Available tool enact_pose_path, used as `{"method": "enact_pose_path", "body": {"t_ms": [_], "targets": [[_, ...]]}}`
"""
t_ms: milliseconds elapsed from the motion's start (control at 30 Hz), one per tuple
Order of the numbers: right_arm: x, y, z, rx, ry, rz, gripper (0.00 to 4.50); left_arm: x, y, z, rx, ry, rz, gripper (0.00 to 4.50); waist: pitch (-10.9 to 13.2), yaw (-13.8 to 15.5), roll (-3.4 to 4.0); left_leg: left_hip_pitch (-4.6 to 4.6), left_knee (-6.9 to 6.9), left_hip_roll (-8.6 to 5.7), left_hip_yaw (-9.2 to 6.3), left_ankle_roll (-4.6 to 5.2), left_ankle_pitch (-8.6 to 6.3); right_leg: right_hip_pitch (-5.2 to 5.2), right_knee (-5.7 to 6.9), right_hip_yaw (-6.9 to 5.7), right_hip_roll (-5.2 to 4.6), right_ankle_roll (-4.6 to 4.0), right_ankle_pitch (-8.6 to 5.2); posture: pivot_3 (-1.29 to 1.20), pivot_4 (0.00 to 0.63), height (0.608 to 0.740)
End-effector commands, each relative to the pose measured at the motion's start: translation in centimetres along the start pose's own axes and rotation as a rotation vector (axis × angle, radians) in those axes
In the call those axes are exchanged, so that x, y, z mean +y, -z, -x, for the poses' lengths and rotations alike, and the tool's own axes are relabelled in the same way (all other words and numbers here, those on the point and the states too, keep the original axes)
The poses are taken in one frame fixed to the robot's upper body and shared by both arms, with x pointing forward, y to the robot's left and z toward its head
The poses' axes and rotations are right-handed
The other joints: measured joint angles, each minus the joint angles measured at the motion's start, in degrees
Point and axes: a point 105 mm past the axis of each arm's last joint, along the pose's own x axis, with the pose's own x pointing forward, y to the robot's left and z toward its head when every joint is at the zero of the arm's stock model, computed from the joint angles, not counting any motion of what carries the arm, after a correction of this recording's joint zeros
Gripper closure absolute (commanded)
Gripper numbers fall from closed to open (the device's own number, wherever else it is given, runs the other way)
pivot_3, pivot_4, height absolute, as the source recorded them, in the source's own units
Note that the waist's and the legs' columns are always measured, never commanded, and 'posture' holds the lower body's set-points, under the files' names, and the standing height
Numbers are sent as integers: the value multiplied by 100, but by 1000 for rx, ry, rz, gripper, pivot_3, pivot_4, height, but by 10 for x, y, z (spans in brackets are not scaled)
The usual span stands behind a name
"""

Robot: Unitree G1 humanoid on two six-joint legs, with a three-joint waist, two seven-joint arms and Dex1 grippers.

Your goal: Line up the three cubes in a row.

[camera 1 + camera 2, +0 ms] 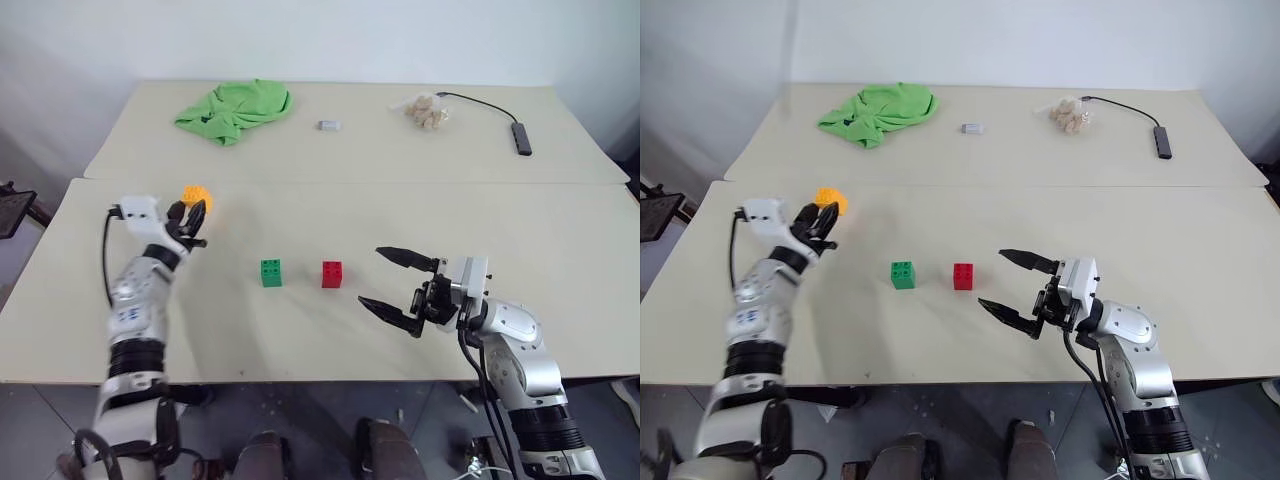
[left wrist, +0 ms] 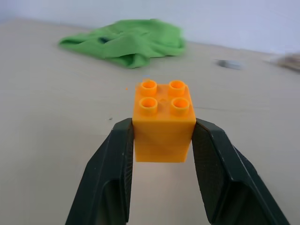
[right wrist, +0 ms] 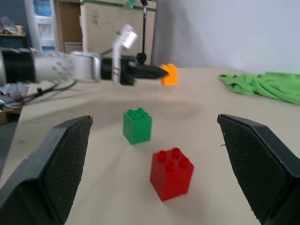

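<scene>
Left gripper (image 2: 161, 140) is clamping the orange-yellow cube (image 2: 163, 119) between its two black fingers (image 2: 112, 173), studs facing up, pads pressing on opposite side faces. In the head views the cube is sitting at the fingertips over the near table's (image 1: 560, 250) far left area, apparently lifted clear of the surface, though that is hard to confirm.

Right gripper (image 1: 397, 285) is standing spread wide with nothing between its fingers (image 3: 56, 164), pointing across toward the red cube (image 1: 332, 274). That cube is resting upright on the near table just ahead of the open tips. The green cube (image 1: 271, 272) is sitting beside it, a small gap apart, on roughly the same line.

Farther out, on the rear table: green cloth (image 1: 235, 108), small grey piece (image 1: 329, 125), a pale clump (image 1: 427, 110) and a black cable (image 1: 495, 112).
</scene>
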Motion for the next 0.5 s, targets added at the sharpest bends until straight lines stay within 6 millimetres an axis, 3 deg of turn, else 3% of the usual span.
{"method": "enact_pose_path", "body": {"t_ms": [33, 167, 233, 500], "targets": [[-3, -8, 7, -3, 8, 42, 0, -14, -20, 34, 54, 426, -117, 3027, 0, -28, 1, -1, 0, 0, 2, 0, -1, 0, 0, 0, 0, -1, 0, 0, 150, 740], [-3, -7, 13, 18, 12, 41, 0, -5, -17, 50, 194, 576, -75, 3027, 1, 88, 2, 1, 2, 0, 7, 0, -2, 2, -5, 0, -1, -1, -1, 0, 150, 740], [-2, -7, 14, 23, 12, 42, 0, -7, -4, 60, 311, 686, -143, 3027, 1, 99, 2, -2, 6, 0, 6, 1, -2, 3, -3, 0, -1, -1, -1, 0, 150, 740], [-4, -10, 19, 41, 26, 61, 0, -21, 20, 52, 431, 890, -242, 3027, 1, 58, 0, -5, 4, -1, 10, 4, -4, -4, 2, -1, 0, -1, -1, 0, 150, 740]]}}
